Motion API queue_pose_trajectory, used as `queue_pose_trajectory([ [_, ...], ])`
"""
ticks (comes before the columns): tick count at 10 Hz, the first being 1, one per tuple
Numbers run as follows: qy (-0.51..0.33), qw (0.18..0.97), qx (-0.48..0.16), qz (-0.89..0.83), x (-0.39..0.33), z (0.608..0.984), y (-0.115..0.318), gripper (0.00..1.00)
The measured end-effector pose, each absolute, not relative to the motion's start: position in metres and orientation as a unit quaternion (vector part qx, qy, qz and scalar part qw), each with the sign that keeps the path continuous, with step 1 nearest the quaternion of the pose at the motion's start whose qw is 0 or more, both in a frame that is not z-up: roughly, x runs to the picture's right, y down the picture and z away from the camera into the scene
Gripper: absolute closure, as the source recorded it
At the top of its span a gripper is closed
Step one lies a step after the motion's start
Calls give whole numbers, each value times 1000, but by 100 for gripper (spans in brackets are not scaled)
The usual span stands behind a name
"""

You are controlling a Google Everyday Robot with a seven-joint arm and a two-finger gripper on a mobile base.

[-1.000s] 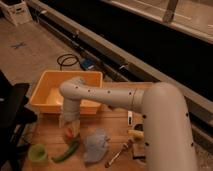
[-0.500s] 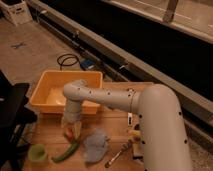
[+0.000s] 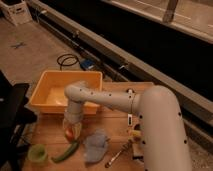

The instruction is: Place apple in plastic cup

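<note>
The apple (image 3: 70, 133), small and orange-red, sits between the pale fingers of my gripper (image 3: 72, 131), low over the wooden table (image 3: 50, 132) just in front of the yellow tub. The gripper points down and is closed on the apple. The plastic cup (image 3: 37, 152), light green and round, stands at the table's front left, to the lower left of the gripper and apart from it. Whether the apple touches the table is unclear.
A big yellow tub (image 3: 50, 95) stands at the back of the table. A long green vegetable (image 3: 65, 151) lies between cup and gripper. A blue-grey cloth (image 3: 95, 145), a metal utensil (image 3: 119, 154) and a yellow item (image 3: 134, 134) lie to the right. A dark chair (image 3: 12, 112) is on the left.
The arm's elbow has shifted a little to the right and the gripper has edged slightly right and down around the apple. The cup and other items have not moved.
</note>
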State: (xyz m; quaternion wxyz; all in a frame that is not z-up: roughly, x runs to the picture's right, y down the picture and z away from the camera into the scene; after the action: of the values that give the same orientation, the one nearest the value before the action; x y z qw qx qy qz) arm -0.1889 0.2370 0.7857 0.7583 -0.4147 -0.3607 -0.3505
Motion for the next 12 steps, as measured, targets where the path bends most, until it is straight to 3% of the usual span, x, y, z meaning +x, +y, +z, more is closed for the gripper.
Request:
queue_pose_trajectory([
  [2,-361,760,-405,-358,-192,779,232,99],
  [7,-367,761,-329,-422,-224,706,182,100],
  [12,-457,673,-278,-511,-301,638,191,100],
])
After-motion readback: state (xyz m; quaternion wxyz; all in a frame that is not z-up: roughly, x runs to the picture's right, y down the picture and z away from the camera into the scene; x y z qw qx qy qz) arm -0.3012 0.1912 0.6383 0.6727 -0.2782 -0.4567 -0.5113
